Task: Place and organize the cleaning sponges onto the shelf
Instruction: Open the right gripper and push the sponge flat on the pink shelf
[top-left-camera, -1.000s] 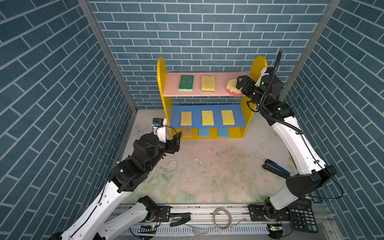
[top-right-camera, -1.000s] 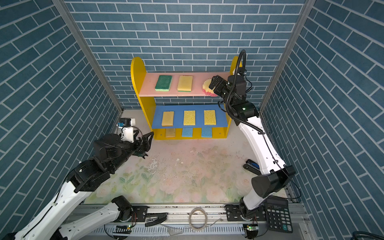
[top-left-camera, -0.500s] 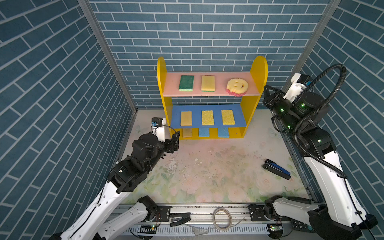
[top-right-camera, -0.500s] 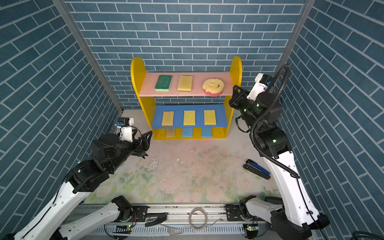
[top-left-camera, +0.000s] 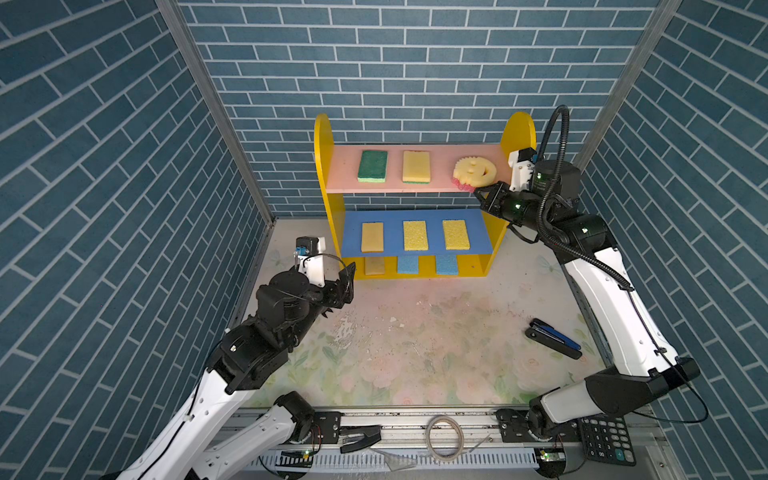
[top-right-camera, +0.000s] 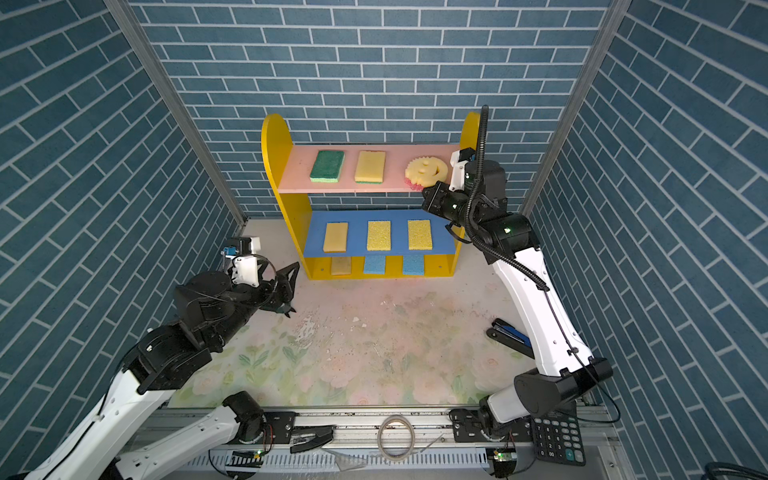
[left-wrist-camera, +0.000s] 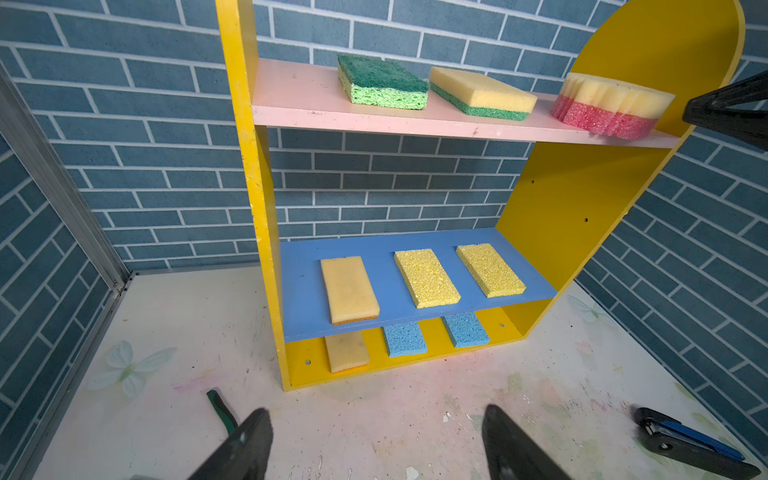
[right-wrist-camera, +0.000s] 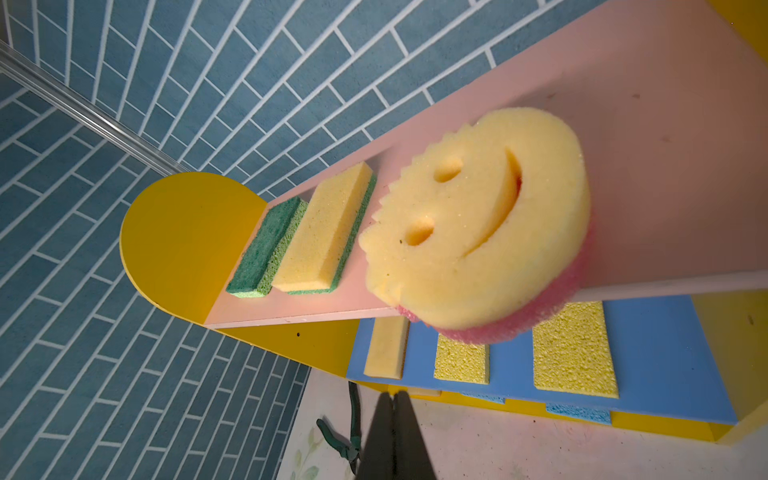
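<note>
Cleaning sponges (top-left-camera: 415, 166) across three shelf (top-left-camera: 343, 174) tiers

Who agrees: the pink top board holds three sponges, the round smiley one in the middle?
No: the pink top board holds three sponges, but the round smiley one lies at its end; the yellow rectangle is in the middle, as both top views show.

Porous foam sponges (left-wrist-camera: 426, 278), matt-painted shelf (left-wrist-camera: 552, 216)

3 base sponges (top-left-camera: 407, 264) half-hidden
</note>
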